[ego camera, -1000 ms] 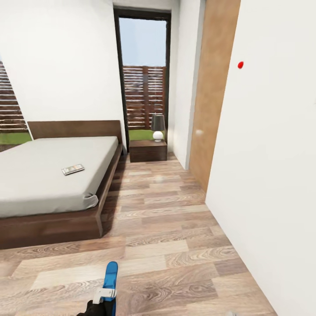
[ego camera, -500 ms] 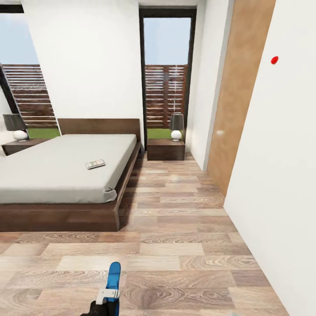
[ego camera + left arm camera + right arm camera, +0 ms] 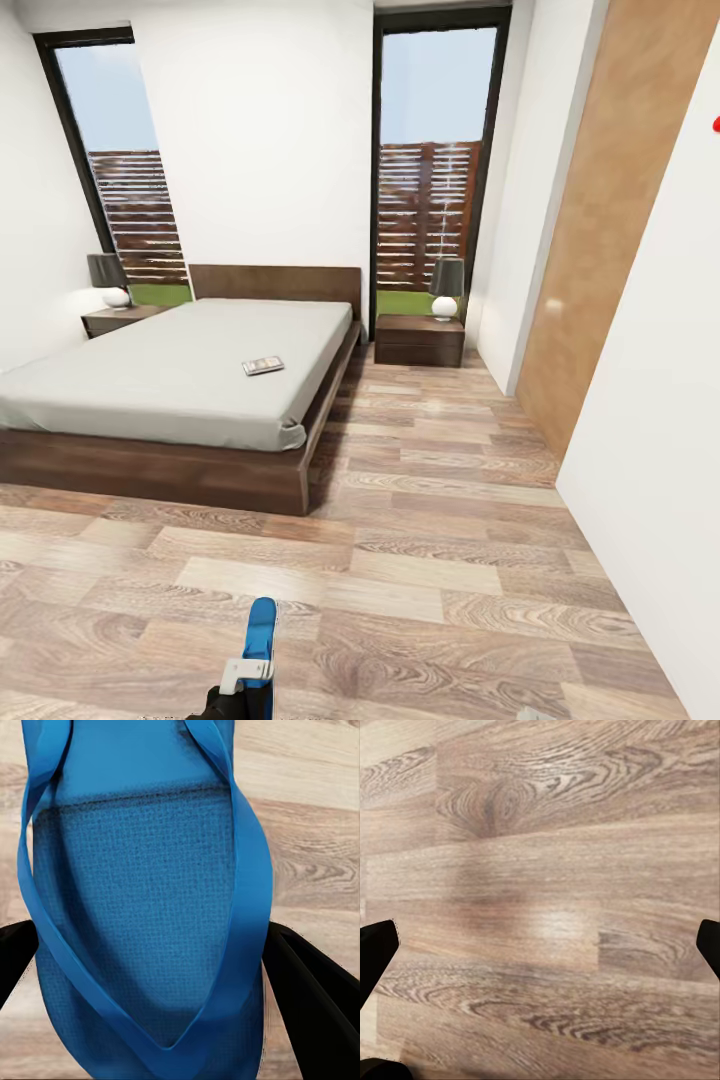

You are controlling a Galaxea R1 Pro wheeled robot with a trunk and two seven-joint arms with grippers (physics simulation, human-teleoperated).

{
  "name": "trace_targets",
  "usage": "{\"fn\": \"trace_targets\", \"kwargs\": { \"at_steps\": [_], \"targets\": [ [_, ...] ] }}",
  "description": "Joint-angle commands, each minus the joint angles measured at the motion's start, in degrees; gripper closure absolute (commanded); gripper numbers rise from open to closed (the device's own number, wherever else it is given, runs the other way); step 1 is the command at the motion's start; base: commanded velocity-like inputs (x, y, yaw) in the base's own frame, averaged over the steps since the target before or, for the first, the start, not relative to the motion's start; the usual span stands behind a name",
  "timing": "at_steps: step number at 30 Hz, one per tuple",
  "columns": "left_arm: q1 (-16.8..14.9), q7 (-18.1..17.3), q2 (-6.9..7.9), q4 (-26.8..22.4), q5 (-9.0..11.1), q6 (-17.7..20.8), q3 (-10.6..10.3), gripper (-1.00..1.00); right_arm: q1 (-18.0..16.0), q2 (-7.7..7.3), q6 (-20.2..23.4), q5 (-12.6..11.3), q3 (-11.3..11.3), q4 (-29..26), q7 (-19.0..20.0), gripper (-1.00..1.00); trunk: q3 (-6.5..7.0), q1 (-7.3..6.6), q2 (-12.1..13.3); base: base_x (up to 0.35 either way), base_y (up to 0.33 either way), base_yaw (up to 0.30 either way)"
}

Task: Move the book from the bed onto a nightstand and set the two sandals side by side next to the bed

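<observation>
In the head view, the bed (image 3: 170, 380) with its pale grey mattress stands ahead on the left. The book (image 3: 262, 366) lies flat on the mattress near its right side. One nightstand (image 3: 420, 340) with a lamp stands right of the headboard, another nightstand (image 3: 115, 320) on the bed's far side. My left gripper (image 3: 238, 690) is low at the view's bottom edge, shut on one bright blue sandal (image 3: 260, 635) that points forward over the floor. In the left wrist view the sandal (image 3: 150, 907) sits between the black fingers (image 3: 315, 997). My right gripper (image 3: 540, 945) is open over bare planks.
Wood-plank floor (image 3: 430, 520) stretches between me and the bed. A white wall (image 3: 660, 400) and a brown door (image 3: 610, 220) close in on the right. Tall dark-framed glass doors (image 3: 430, 170) stand behind the nightstands.
The whole picture has shifted right, so the camera has turned left: the bed sits more central and the far nightstand and left window have come into view. The sandal stays in my left gripper.
</observation>
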Motion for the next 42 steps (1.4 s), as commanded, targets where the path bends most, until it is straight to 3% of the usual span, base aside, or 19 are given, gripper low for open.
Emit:
{"fn": "trace_targets", "kwargs": {
  "at_steps": [1,32,42],
  "targets": [
    [-0.1,-0.2,0.0,0.1,0.6,-0.2,-0.5,1.0,0.0,-0.03,-0.1,-0.2,0.0,0.0,0.2,-1.0,-0.08,-0.01,0.0,0.0,0.0,0.28],
    [0.1,-0.4,-0.36,0.1,0.7,-0.2,-0.4,1.0,0.0,-0.03,-0.1,-0.2,0.0,0.0,0.2,-1.0,-0.91,-0.01,0.0,0.0,0.0,0.28],
    [1.0,-0.4,-1.33,0.0,0.6,-0.2,-0.5,1.0,0.0,-0.05,-0.1,-0.2,0.0,0.1,0.2,-1.0,-0.94,-0.01,0.0,0.0,0.0,0.287]
  ]
}}
